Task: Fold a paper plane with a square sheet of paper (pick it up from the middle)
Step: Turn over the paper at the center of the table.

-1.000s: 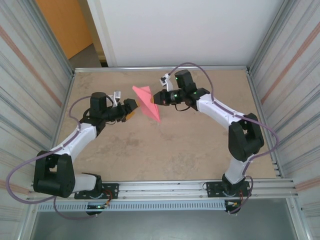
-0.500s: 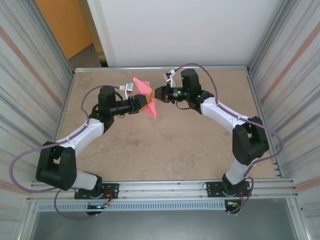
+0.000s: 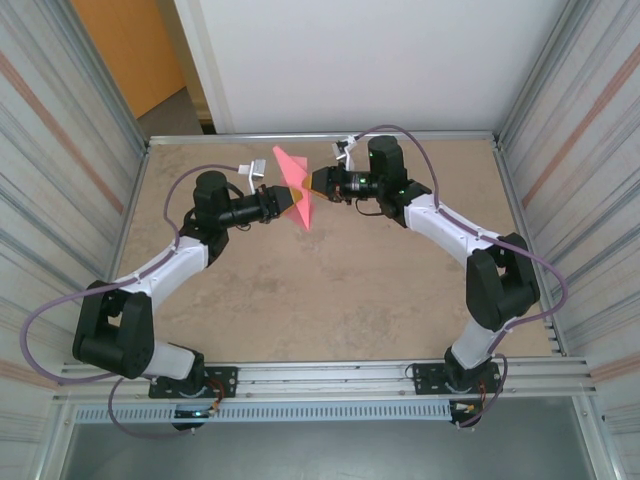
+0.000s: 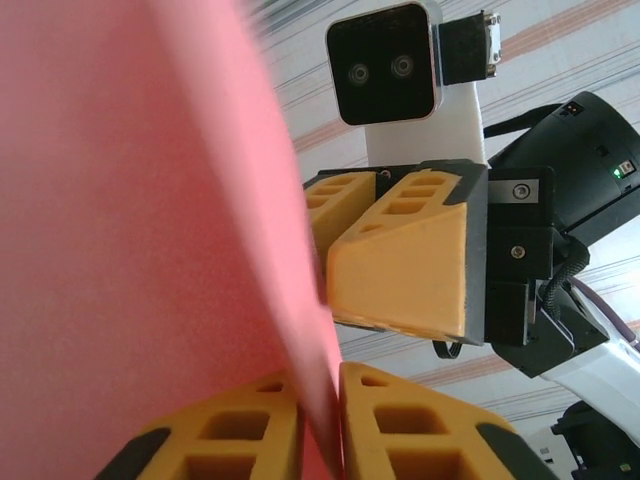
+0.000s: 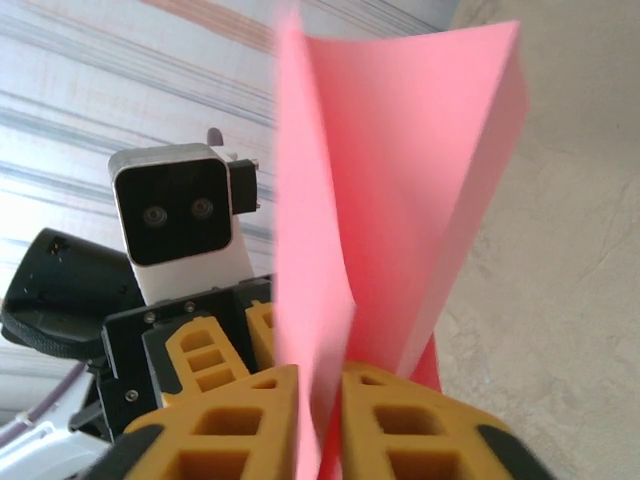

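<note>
Both arms are reaching from their bases toward the 12 o'clock part of the table point(image 3: 300, 300), elbows bent outward, wrists facing each other. The left gripper point(image 3: 291, 200) is pointing to 3 o'clock. The right gripper point(image 3: 316, 184) is pointing to 9 o'clock. The paper point(image 3: 304, 212), a creased pink sheet, is hanging in the air between them, its tip pointing to 5 o'clock. The left fingers point(image 4: 230, 430) are pinching the paper. The right fingers point(image 5: 220, 440) are pinching it likewise from the opposite side.

Lab test cell: striped fabric walls point(image 3: 50, 180) enclose the table point(image 3: 320, 300).
</note>
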`<act>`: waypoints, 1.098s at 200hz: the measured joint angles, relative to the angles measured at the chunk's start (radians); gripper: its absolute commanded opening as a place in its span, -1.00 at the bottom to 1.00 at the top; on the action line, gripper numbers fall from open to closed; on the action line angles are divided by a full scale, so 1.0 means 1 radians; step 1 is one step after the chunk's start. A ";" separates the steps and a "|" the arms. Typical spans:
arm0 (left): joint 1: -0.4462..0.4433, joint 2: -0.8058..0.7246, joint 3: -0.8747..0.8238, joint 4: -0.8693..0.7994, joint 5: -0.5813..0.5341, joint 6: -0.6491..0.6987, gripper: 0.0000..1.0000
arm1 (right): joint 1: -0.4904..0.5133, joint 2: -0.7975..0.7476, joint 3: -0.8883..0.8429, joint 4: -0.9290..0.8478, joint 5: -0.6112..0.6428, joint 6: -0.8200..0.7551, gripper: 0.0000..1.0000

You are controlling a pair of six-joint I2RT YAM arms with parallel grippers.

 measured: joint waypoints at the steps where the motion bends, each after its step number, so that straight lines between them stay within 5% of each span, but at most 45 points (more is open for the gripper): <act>1: 0.000 0.000 0.000 0.000 0.000 0.000 -0.76 | 0.000 -0.001 0.000 -0.002 0.001 0.002 -0.38; 55: 0.011 0.000 0.000 -0.055 -0.017 0.037 -0.85 | -0.051 -0.106 -0.013 -0.149 0.090 -0.085 0.01; 97: 0.000 -0.001 0.082 -0.388 -0.123 0.231 -0.85 | -0.100 -0.191 -0.051 -0.277 0.221 -0.187 0.08; 154: -0.136 0.059 0.366 -0.924 -0.596 0.563 -0.87 | -0.137 -0.282 -0.130 -0.425 0.416 -0.275 0.10; 219: -0.288 0.370 0.592 -1.307 -1.223 0.707 -0.89 | -0.212 -0.362 -0.216 -0.480 0.557 -0.289 0.09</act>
